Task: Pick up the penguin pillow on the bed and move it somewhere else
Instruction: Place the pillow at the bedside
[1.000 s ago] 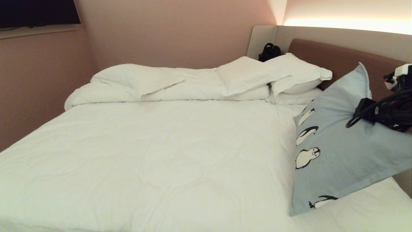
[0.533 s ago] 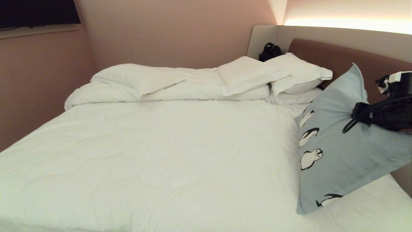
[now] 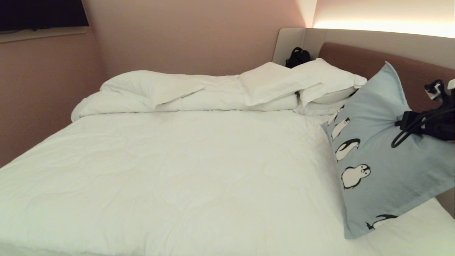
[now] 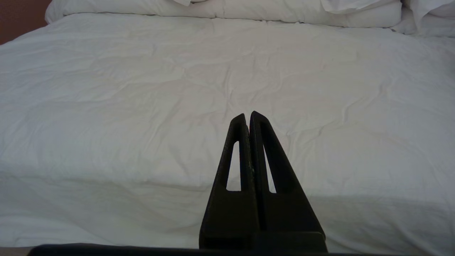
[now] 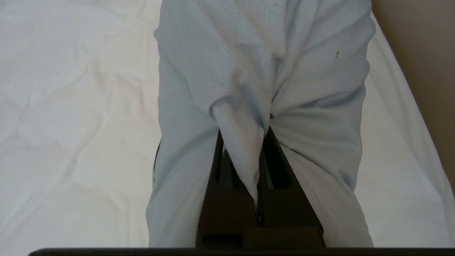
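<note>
- Penguin pillow (image 3: 376,156) hangs tilted at the bed's (image 3: 177,170) right edge, low corner touching the sheet, long axis running up toward the headboard (image 3: 359,60).
- Right gripper (image 5: 245,142) pinches a fold of its fabric.
- Left gripper (image 4: 247,119) well apart, fingers together, empty.

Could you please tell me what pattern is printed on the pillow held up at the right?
Black-and-white penguins on light blue-grey fabric; the penguin pillow shows best in the head view.
</note>
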